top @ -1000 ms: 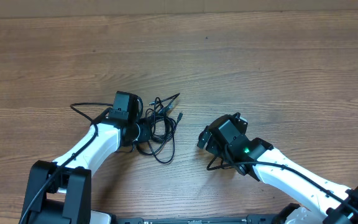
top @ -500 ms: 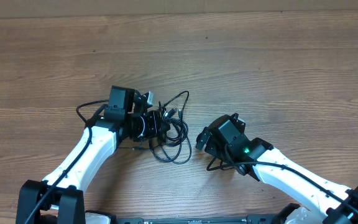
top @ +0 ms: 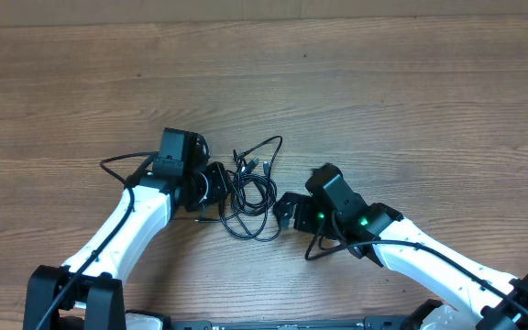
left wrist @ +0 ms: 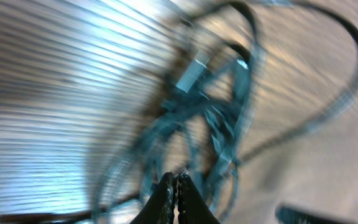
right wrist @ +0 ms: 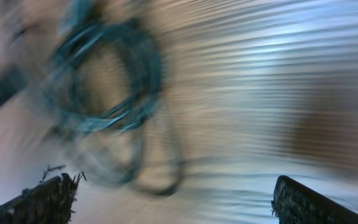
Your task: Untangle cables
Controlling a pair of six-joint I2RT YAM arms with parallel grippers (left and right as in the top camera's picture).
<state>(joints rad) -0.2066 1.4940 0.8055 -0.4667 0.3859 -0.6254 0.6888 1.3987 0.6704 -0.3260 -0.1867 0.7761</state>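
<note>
My left gripper [top: 222,186] is fully closed. In its wrist view the two fingertips [left wrist: 166,190] meet with no gap I can make out, right at the near edge of the cables [left wrist: 210,118]. Strands run up to the tips, but the view is too blurred for me to tell whether one is pinched between them or only touching. A pale plug end [left wrist: 190,76] shows further into the tangle.

My right gripper [top: 299,194] stands wide open and holds nothing. Its fingers sit at the far left and far right of the bottom of its wrist view [right wrist: 176,199], with bare wood between them. The looped cables [right wrist: 110,81] lie ahead of it, up and to the left, apart from both fingers.

From overhead, the cables [top: 250,192] are one loose black knot on the table [top: 383,92], between the two grippers. The left gripper is at the knot's left edge and the right gripper just beside its right edge.

The left arm [top: 136,220] reaches up from the lower left corner and bends at the wrist, so the gripper points right toward the knot. The right arm [top: 447,266] comes in low from the lower right and points left and slightly up — a green light [top: 365,221] glows on its wrist.
</note>
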